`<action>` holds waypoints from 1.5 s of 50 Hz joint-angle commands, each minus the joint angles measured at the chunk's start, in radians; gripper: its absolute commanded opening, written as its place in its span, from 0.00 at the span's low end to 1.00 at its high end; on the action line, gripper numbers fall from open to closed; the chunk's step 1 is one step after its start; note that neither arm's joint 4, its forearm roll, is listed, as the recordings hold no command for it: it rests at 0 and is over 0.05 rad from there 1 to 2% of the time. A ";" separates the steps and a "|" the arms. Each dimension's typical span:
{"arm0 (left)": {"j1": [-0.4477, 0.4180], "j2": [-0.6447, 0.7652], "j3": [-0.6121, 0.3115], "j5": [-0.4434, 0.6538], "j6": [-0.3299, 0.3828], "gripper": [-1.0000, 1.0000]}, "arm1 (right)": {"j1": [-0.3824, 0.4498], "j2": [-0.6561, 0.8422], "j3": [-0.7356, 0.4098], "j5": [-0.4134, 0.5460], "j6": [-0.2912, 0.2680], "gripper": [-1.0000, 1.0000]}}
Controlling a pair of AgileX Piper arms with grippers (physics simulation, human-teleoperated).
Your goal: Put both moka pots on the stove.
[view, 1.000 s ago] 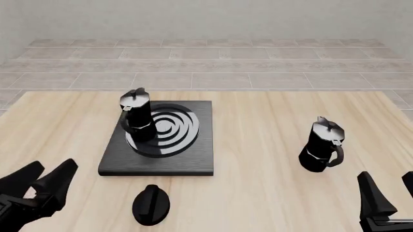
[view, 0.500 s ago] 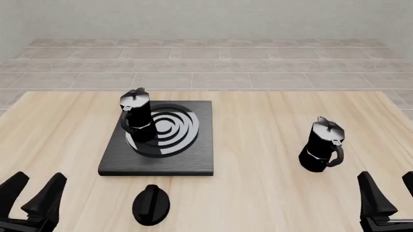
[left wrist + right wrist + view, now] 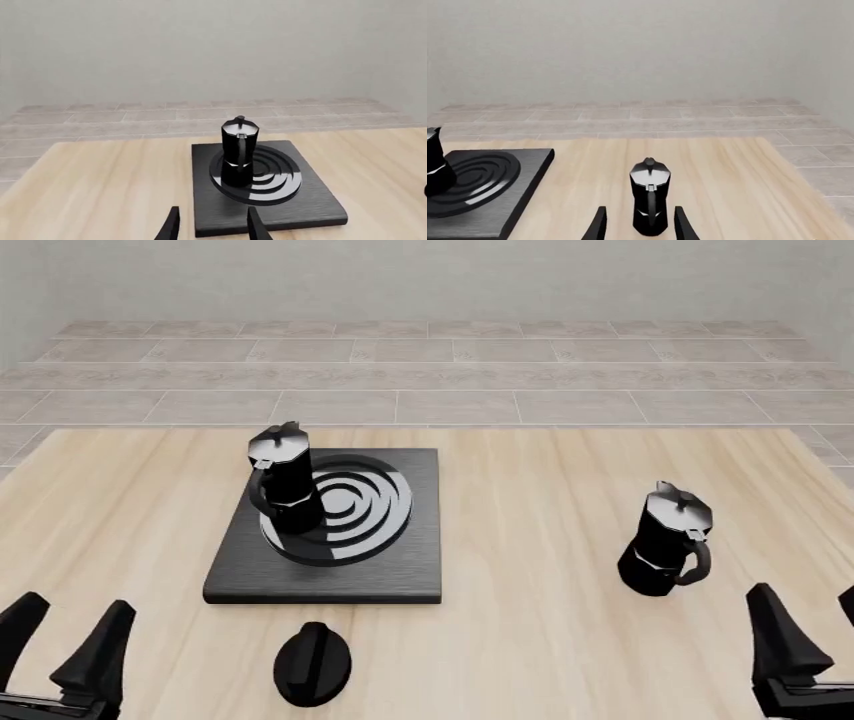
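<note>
Two moka pots in sight. We take the stove (image 3: 324, 530) as landmark: a black slab w/ a ringed burner (image 3: 340, 510), lying on the wooden table (image 3: 534, 540). The first moka pot (image 3: 282, 481) stands upright on the burner's left part, silver lid up. The second moka pot (image 3: 666, 540) stands upright on the bare table, well apart from the stove on its right, handle turned toward us.

A black oval knob (image 3: 314, 664) lies just in front of the stove, near side, not touching it.

Left gripper (image 3: 60, 645) hangs in front of the stove, off its left corner, fingers spread wide, nothing between them. Right gripper (image 3: 639, 227) sits nearer to us than the second pot; wrist cam shows its fingers apart either side of the pot's base, prob. not touching it.
</note>
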 commanded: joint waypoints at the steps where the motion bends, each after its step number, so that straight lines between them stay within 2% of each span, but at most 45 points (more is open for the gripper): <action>1: 0.001 -0.003 0.001 -0.003 0.013 1.00 | 0.003 0.126 -0.087 0.002 0.007 1.00; 7: 0.001 -0.003 0.006 -0.008 0.014 1.00 | -0.006 0.306 -0.192 0.023 -0.012 1.00; 15: 0.008 -0.003 0.011 -0.012 0.014 1.00 | 0.010 0.479 -0.264 0.078 -0.013 1.00; 18: 0.008 -0.003 0.012 -0.013 0.014 1.00 | 0.010 0.488 -0.285 0.098 -0.009 1.00; 20: 0.008 -0.003 0.012 -0.014 0.014 1.00 | 0.002 0.529 -0.306 0.117 -0.043 1.00; 21: 0.008 -0.003 0.013 -0.015 0.014 1.00 | -0.002 0.526 -0.321 0.128 -0.033 1.00; 28: 0.008 -0.003 0.014 -0.015 0.015 1.00 | -0.030 0.607 -0.386 0.188 -0.071 1.00; 30: 0.008 -0.003 0.014 -0.016 0.015 1.00 | -0.036 0.621 -0.398 0.205 -0.106 1.00; 37: 0.008 -0.003 0.015 -0.017 0.015 1.00 | -0.053 0.667 -0.429 0.240 -0.131 1.00; 39: 0.008 -0.003 0.015 -0.017 0.015 1.00 | -0.068 0.694 -0.443 0.239 -0.154 1.00; 47: 0.008 -0.003 0.015 -0.018 0.015 1.00 | -0.089 0.771 -0.480 0.229 -0.184 1.00; 69: 0.008 -0.003 -0.011 0.008 0.015 1.00 | -0.093 0.957 -0.448 0.090 -0.183 1.00; 75: 0.008 -0.003 0.010 -0.012 0.015 1.00 | -0.088 1.004 -0.432 0.048 -0.180 1.00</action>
